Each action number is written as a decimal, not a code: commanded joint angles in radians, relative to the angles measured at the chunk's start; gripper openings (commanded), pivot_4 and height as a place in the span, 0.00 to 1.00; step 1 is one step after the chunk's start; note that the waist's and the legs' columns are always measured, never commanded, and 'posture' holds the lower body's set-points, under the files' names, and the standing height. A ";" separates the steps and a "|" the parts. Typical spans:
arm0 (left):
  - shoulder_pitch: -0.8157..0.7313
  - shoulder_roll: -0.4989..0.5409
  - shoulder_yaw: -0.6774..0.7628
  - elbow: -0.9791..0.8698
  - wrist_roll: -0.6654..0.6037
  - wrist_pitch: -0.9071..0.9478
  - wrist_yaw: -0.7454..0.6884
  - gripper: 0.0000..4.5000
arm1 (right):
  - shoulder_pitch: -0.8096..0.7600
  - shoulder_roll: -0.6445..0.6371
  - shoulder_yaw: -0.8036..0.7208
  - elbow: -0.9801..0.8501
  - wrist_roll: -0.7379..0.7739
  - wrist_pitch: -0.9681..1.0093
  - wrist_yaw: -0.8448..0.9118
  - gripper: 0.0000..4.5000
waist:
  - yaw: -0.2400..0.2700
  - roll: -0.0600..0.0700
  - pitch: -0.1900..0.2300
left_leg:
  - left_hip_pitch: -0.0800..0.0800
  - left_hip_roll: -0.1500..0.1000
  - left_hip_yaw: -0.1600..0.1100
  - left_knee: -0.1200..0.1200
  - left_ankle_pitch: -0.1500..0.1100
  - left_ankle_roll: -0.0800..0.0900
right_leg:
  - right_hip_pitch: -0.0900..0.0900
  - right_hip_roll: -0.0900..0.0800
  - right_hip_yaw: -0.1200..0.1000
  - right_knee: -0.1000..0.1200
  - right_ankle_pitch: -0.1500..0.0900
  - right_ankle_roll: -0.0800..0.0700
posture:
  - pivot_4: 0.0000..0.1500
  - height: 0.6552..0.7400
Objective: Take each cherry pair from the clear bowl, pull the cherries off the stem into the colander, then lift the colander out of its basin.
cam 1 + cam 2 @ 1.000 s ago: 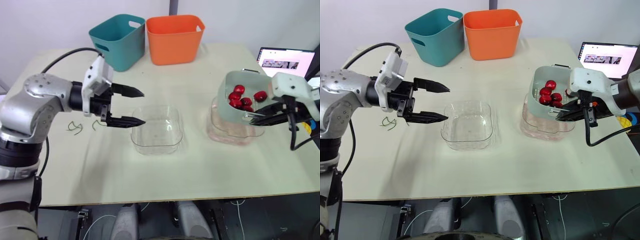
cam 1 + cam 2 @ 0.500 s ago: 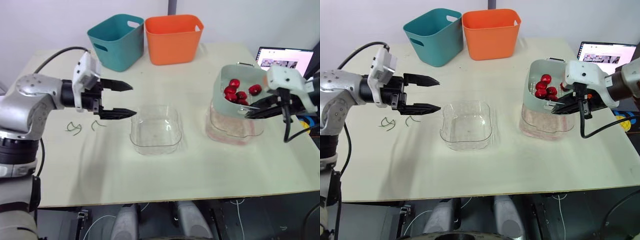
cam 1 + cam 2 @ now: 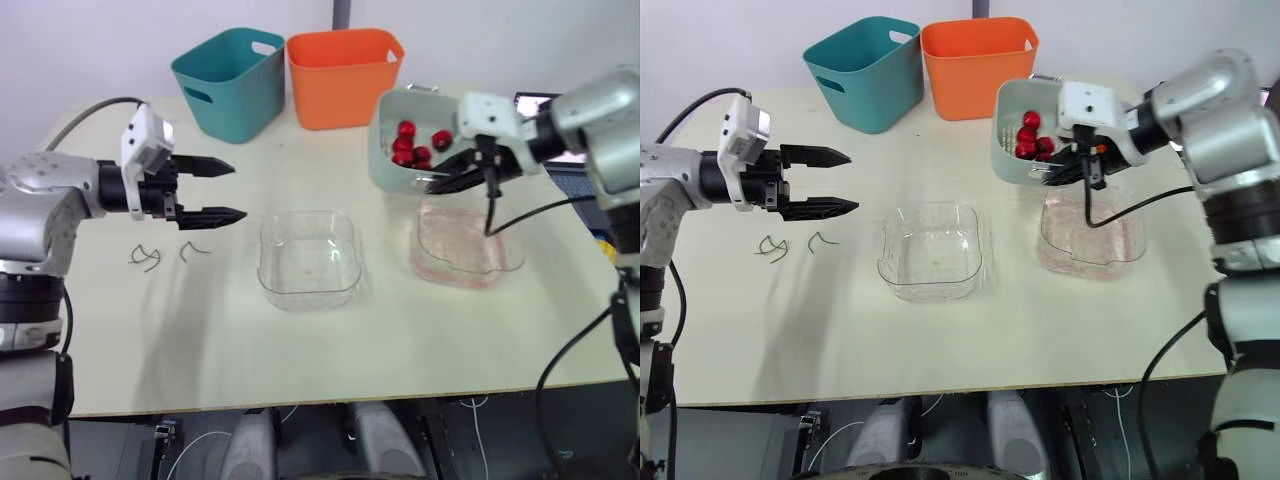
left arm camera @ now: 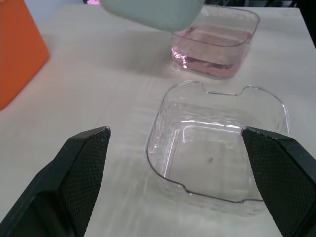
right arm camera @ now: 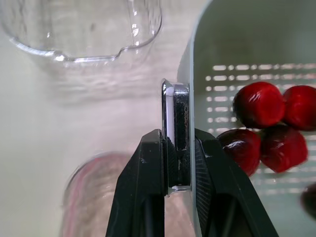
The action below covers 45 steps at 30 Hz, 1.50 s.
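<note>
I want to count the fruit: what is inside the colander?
Red cherries lie loose inside the colander, about five showing. Its near wall and the right gripper, clamped on the rim, may hide more.

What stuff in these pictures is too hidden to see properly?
How many cherries there are: they pile together in the head views, and the right wrist view's edge cuts some off.
The bottoms of the teal bin and orange bin: their own walls hide them in the head views.
Most of the colander in the left wrist view: the top edge cuts it off.
</note>
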 commanded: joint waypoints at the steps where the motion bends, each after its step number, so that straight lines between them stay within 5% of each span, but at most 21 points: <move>1: -0.014 0.011 0.032 -0.022 -0.001 -0.007 0.000 1.00 | -0.102 0.122 0.010 0.203 -0.057 -0.129 -0.057 0.09 | -0.001 0.000 0.000 | -0.001 0.000 0.000 0.000 0.000 0.000 | 0.000 0.000 0.000 0.000 0.000 0.000 | 1.00 1.00; 12: 0.088 0.030 0.091 -0.175 -0.050 0.084 0.056 1.00 | -0.220 0.344 0.048 0.681 -0.210 -0.424 -0.143 0.09 | -0.001 0.000 0.000 | -0.001 0.000 -0.001 0.000 0.000 0.000 | 0.000 0.000 -0.001 0.000 0.001 0.001 | 1.00 1.00; 30: 0.116 0.022 0.088 -0.236 -0.058 0.114 0.094 1.00 | -0.216 0.428 0.014 0.833 -0.283 -0.471 -0.154 0.09 | -0.004 0.000 0.000 | 0.000 0.000 -0.001 0.000 0.000 -0.001 | 0.000 0.000 -0.001 0.002 0.001 0.000 | 1.00 1.00; 38: 0.113 0.025 0.086 -0.243 -0.060 0.125 0.101 1.00 | -0.217 0.403 -0.011 0.818 -0.276 -0.499 -0.145 0.70 | -0.005 0.000 0.000 | 0.000 0.000 -0.001 0.000 0.000 -0.001 | 0.000 0.000 -0.001 0.002 0.001 0.001 | 1.00 1.00; 45: 0.099 0.031 0.097 -0.217 -0.061 0.136 0.100 1.00 | -0.238 0.326 -0.090 0.744 -0.223 -0.472 -0.079 0.70 | -0.004 0.000 0.000 | 0.000 0.000 -0.001 0.000 0.000 -0.001 | 0.000 0.000 -0.001 0.002 0.001 0.001 | 1.00 1.00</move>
